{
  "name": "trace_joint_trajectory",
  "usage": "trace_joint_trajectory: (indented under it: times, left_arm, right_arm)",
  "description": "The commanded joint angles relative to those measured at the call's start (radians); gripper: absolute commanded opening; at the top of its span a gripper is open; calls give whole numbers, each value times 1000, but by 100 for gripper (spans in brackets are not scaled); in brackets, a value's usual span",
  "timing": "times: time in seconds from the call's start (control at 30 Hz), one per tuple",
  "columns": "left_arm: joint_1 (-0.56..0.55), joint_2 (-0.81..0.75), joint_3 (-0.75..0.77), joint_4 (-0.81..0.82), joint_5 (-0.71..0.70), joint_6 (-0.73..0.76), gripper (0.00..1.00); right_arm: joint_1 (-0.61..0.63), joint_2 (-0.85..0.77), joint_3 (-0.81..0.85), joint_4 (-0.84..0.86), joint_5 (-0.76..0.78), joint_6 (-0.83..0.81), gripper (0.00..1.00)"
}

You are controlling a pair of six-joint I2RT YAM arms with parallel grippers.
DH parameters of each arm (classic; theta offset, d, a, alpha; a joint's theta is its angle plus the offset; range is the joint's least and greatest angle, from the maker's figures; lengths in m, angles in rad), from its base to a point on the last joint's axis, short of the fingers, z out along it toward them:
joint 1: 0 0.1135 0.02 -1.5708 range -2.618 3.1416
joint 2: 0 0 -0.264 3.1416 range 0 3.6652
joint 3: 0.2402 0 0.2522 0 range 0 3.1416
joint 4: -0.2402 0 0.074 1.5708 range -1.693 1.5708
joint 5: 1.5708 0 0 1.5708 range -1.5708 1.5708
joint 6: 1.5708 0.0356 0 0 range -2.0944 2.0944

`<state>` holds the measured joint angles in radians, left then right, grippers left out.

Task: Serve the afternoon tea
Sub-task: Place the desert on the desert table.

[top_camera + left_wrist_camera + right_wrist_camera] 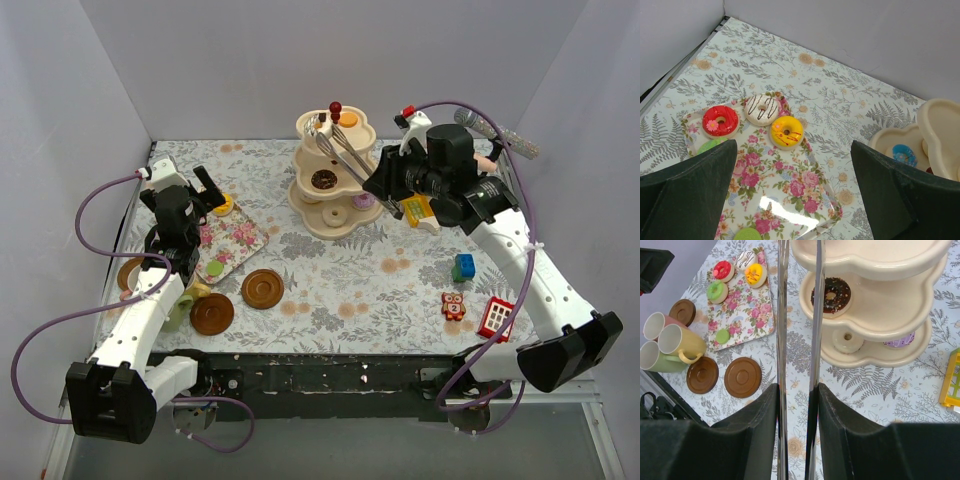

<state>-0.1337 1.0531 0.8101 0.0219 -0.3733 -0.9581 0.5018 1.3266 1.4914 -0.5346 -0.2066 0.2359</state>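
The cream three-tier stand [300, 195] with a red knob [335, 106] stands at centre back. It holds an orange donut [347, 119] on top, a chocolate donut [831, 294] in the middle, and a cream donut [847, 340] and a purple cake [900, 341] below. My right gripper [797, 405] is shut on the metal tongs [782, 340], whose tips reach the top tier. My left gripper [792, 197] is open over the floral tray [790, 190], which holds red [720, 121], white [763, 109], yellow [786, 132] and green [717, 291] donuts. Three cups [680, 342] lie beside three brown saucers [742, 376].
Toy blocks lie at the right: a blue one [463, 266], a red robot [453, 305], a red window block [496, 318] and a yellow one [418, 210]. A microphone [495, 132] lies at the back right. White walls enclose three sides.
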Motion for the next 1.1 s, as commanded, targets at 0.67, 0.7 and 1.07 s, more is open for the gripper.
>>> trace_joint_trajectory:
  times: [0.67, 0.7, 1.07]
  left_arm:
    - [-4, -7, -5, 0, 5, 1, 98]
    - [-4, -7, -8, 0, 5, 1, 98]
    - [-4, -5, -6, 0, 5, 1, 98]
  right_arm:
    - [-48, 31, 0, 41, -42, -6, 19]
    - [-48, 29, 0, 39, -42, -6, 20]
    - [-48, 34, 4, 30, -39, -4, 28]
